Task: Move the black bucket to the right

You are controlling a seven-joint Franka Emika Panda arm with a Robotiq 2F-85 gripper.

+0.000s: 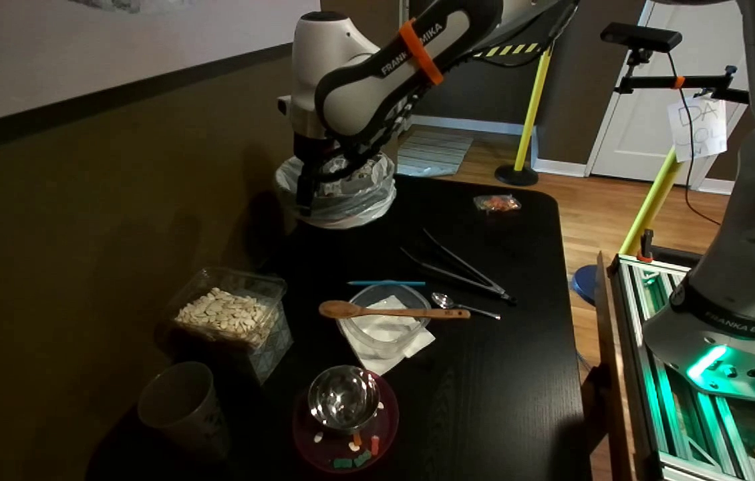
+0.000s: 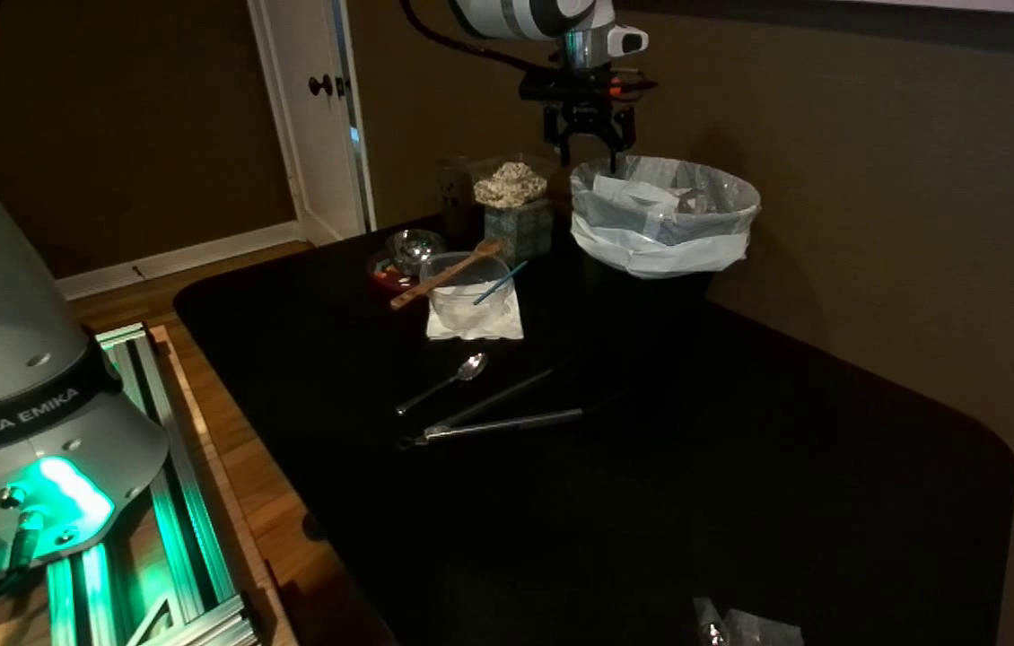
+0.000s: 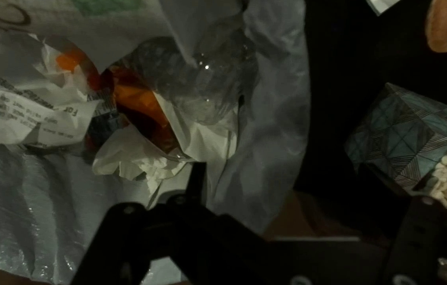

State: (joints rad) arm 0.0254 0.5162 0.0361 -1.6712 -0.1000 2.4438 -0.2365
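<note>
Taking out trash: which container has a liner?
The black bucket by the claw: whitish plastic wraps its rim. The clear box and cup have bare rims.

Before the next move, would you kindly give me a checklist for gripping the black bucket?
1. Hand open: ok, its fingers stand apart.
2. Fingers either side of the rim of the black bucket: ok, judging by the wrist view.
3. Fingertips low enough to grip: cannot tell.
4. Black bucket upright: ok.
5. Liner folded over the rim: ok.
6. Outer finger clear of the patterned box: ok, judging by the exterior views.
</note>
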